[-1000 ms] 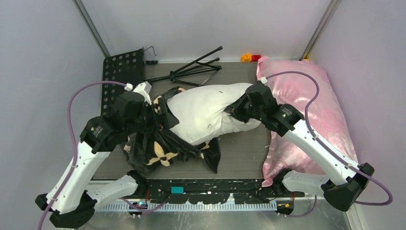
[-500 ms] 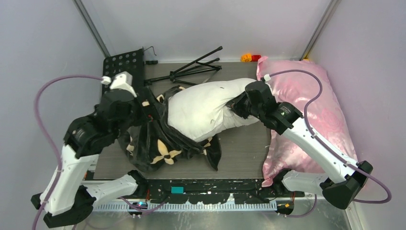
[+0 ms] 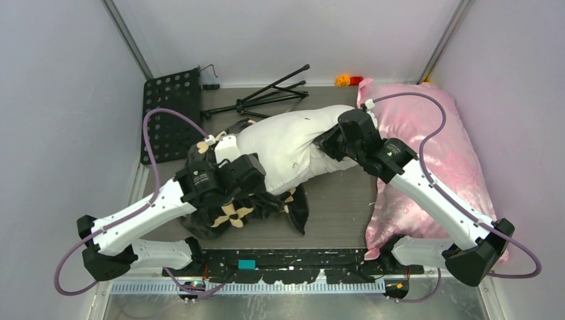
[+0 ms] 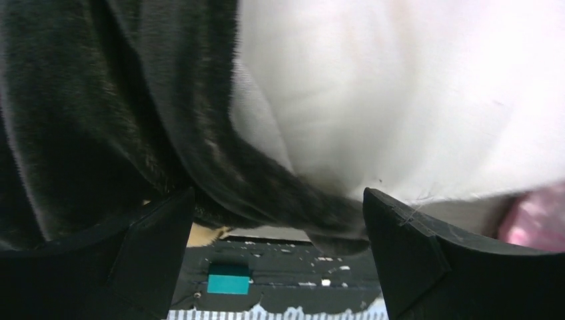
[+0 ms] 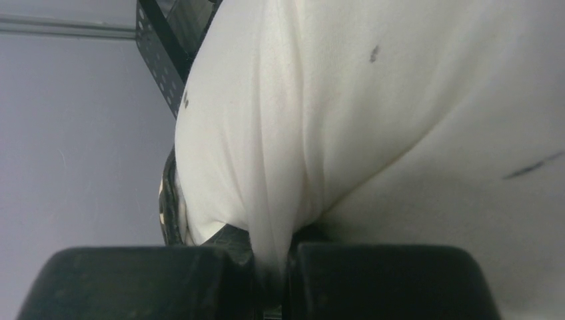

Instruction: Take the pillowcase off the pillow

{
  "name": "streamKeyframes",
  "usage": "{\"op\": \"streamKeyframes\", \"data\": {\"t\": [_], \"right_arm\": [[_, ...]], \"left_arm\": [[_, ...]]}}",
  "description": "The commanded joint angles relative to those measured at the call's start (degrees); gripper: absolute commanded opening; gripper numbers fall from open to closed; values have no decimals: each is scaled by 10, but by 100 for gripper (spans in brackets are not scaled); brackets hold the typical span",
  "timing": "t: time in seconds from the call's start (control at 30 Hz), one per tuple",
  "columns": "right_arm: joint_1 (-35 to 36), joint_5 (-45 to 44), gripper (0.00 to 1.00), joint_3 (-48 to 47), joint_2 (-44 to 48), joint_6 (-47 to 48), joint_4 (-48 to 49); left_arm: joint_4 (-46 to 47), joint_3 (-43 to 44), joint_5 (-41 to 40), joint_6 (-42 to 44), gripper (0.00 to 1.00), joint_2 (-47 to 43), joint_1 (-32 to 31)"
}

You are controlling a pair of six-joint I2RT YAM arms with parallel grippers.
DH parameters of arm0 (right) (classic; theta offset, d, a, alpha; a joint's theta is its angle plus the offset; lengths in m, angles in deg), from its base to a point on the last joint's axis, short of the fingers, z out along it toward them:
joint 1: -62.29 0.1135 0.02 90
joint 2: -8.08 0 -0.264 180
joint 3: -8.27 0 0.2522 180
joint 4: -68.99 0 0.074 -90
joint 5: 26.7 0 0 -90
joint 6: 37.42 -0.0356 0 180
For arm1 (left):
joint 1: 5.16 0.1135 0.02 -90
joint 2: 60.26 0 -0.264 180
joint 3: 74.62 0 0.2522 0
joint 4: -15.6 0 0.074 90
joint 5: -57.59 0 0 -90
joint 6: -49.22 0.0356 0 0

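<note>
Top view: the white pillow [image 3: 286, 150] is held up at its right end, with the black plush pillowcase [image 3: 226, 213] bunched over its left end. Left wrist: my left hand [image 4: 276, 213] gapes around the limp, soft hem, and I'd grab there. Right wrist: my right hand [image 5: 273, 263] is clamped on squashy pillow fabric.

Pale lilac walls [image 3: 280, 33], grey tabletop [image 3: 333, 200]
</note>
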Motion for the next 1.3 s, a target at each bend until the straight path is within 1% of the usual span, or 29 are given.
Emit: {"op": "streamKeyframes", "data": {"t": [0.0,0.03,0.1,0.17,0.27,0.3,0.4,0.5,0.57,0.7,0.8,0.87,0.9,0.93,0.97,1.0,1.03,1.07,1.1,1.13,1.17,1.23,1.27], "right_arm": [[-6,-89,0,-34,50,-5,103],[-5,-98,0,-33,56,-1,96],[-6,-127,0,-31,69,11,82],[-12,-161,0,-30,87,33,56],[-33,-221,0,-43,111,88,8],[-38,-249,0,-53,115,111,-15],[-42,-375,0,-89,126,191,-71],[-43,-445,0,-117,132,274,-85],[-43,-474,0,-139,128,323,-88],[-44,-538,0,-199,91,451,-90],[-44,-586,0,-239,48,547,-90],[-44,-591,0,-251,35,569,-91],[-44,-578,0,-252,34,568,-98],[-44,-528,0,-252,36,566,-109],[-44,-463,3,-248,39,566,-120],[-44,-379,10,-241,44,576,-131],[-44,-272,20,-231,51,593,-139],[-44,-178,39,-220,57,613,-147],[-44,-110,62,-211,61,623,-151],[-44,-68,73,-206,62,623,-153],[-44,-41,79,-202,63,622,-158],[-44,-4,85,-199,59,631,-167],[-44,15,85,-197,57,645,-169]], "left_arm": [[-22,-37,-90,-87,99,0,9],[-5,-52,-78,-76,98,-3,16],[20,-85,-49,-65,89,-12,37],[15,-112,-48,-81,74,-30,51],[16,-156,-52,-81,59,-79,80],[16,-167,-53,-71,53,-101,96],[11,-182,-71,-14,36,-168,152],[2,-168,-117,64,21,-222,202],[-7,-145,-153,100,16,-237,224],[-41,-80,-220,131,16,-212,235],[-37,-42,-241,159,16,-185,236],[-11,-26,-237,186,14,-174,236],[7,-22,-227,202,13,-169,236],[31,-19,-201,226,13,-164,236],[55,-19,-175,241,13,-158,236],[80,-21,-141,255,13,-152,236],[113,-24,-105,265,13,-143,236],[136,-29,-70,276,13,-136,236],[158,-33,-38,281,13,-128,236],[176,-38,-12,284,13,-120,236],[192,-38,14,286,13,-111,236],[219,-36,62,293,13,-90,236],[229,-33,79,292,13,-80,236]]}}
